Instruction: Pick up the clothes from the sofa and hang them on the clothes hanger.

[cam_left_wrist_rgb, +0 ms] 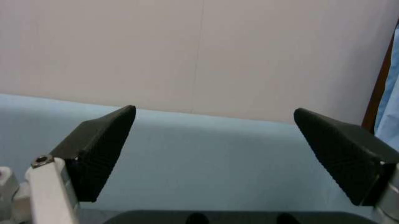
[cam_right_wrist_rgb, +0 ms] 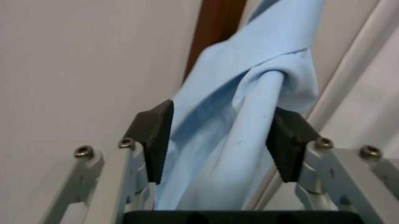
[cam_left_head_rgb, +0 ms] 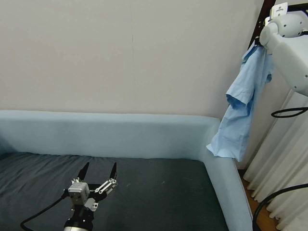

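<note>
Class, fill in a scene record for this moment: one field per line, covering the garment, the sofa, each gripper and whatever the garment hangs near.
Garment: light blue shirt, hanging beyond the sofa's right end, off the seat
Furniture: pale blue sofa with a dark seat cushion
Left arm: left gripper, open, holding nothing, well above the seat cushion
Right arm: right gripper, raised at the shirt's top, cloth bunched directly before it
Support: brown post behind the shirt
</note>
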